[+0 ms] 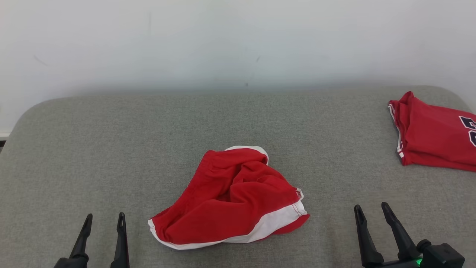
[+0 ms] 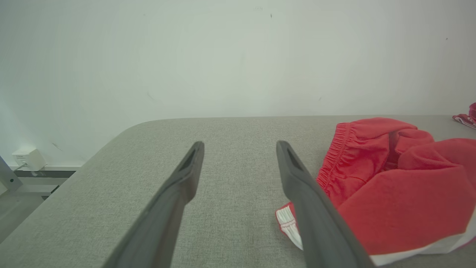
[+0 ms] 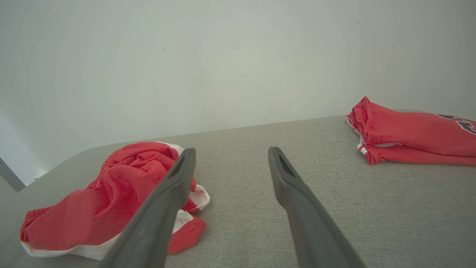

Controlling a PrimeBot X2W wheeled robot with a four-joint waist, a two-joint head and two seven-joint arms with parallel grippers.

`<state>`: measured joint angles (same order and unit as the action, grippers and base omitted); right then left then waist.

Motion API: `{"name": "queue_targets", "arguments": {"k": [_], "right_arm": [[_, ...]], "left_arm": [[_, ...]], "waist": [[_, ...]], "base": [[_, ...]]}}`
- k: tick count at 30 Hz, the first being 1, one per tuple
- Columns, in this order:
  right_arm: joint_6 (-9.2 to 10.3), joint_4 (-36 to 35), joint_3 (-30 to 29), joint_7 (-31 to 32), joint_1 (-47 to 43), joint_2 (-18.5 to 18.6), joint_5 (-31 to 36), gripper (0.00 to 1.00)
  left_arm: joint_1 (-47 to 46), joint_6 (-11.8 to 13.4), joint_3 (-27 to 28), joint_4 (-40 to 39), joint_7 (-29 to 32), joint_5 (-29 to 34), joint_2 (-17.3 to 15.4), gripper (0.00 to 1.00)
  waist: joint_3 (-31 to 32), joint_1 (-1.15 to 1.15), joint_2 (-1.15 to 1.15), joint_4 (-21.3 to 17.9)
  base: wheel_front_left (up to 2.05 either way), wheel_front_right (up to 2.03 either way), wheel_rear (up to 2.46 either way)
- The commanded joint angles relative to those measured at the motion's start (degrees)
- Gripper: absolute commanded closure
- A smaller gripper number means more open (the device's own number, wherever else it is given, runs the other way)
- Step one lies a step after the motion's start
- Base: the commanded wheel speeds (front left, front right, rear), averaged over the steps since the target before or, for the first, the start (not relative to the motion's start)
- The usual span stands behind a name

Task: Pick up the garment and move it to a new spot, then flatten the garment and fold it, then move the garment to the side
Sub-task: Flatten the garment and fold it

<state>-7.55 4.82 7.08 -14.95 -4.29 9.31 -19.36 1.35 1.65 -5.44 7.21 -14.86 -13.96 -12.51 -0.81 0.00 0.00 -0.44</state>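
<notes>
While the crumpled red garment [image 1: 230, 197] lies heaped on the grey padded surface [image 1: 111, 141], white trim along its near edge, the grippers flank it: left gripper [image 1: 105, 216] near its left, right gripper [image 1: 371, 205] further off to its right, both with fingers spread wide, gripping nothing. The left wrist view catches the garment's elastic waistband [image 2: 334, 152] (tightly gathered) and a white box [image 2: 29, 158] far to its left. Well to the garment's right lies a folded red jersey [image 1: 435, 137].

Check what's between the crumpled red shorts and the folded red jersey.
Nothing. Only bare grey padded surface separates the crumpled red shorts from the folded red jersey. This shows most clearly in the head view.
</notes>
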Motion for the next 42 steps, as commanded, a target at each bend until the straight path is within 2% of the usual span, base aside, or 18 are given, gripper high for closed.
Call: {"name": "queue_targets", "arguments": {"k": [1,9,17,25,32,33,34,39,42], "right_arm": [[0.15,0.11,0.32,0.16,-0.14,0.38,0.07,0.0],[0.15,1.16,3.43,1.41,1.23,2.5,-0.75,0.0],[0.15,4.99,8.25,2.62,4.96,5.21,-1.38,0.0],[0.15,14.13,14.87,3.06,11.55,7.86,-2.87,0.0],[0.15,23.51,19.75,3.05,16.91,8.49,-5.56,0.0],[0.15,24.62,20.33,2.79,17.61,8.63,-6.15,0.68],[0.15,25.51,20.81,2.38,18.28,8.67,-6.79,1.0],[0.15,27.12,21.18,0.35,18.75,9.42,-8.79,1.0],[0.15,26.22,19.06,-0.18,18.07,10.53,-9.46,1.0]], "left_arm": [[0.76,-0.01,-0.08,0.16,0.01,-0.31,-0.37,0.0],[0.83,-0.99,-0.91,-0.12,1.22,-0.55,-1.61,0.0],[-0.04,-0.41,-1.38,-0.22,0.91,-0.98,-0.69,0.0],[-1.58,-0.63,-2.32,0.43,0.58,-0.98,-0.11,0.0],[-2.99,-0.98,-3.29,1.46,0.16,-0.94,0.52,0.0],[-3.1,-0.93,-3.48,1.49,0.12,-0.84,0.64,0.0],[-3.19,-0.79,-3.57,1.46,0.1,-0.72,0.75,0.0],[-2.64,-0.47,-3.32,1.78,0.04,-1.14,0.69,0.0],[-2.21,-0.53,-3.08,2.32,-0.1,-1.61,0.62,0.0]], "waist": [[0.15,0.0,0.0,0.3],[0.62,0.0,0.0,1.17],[0.28,0.0,0.0,2.95],[-0.67,0.0,0.0,6.29],[-1.8,0.0,0.0,9.15],[-1.9,0.0,0.0,9.53],[-1.92,0.0,0.0,9.8],[-1.69,0.0,0.0,9.37],[-1.31,0.0,0.0,8.09]], "base": [[0.0,0.0,0.0],[0.0,0.0,0.0],[0.0,0.0,0.0],[0.0,0.0,0.0],[0.0,0.0,0.0],[0.0,0.0,0.0],[0.0,0.0,0.0],[0.0,0.0,0.0],[0.0,0.0,0.0]]}}
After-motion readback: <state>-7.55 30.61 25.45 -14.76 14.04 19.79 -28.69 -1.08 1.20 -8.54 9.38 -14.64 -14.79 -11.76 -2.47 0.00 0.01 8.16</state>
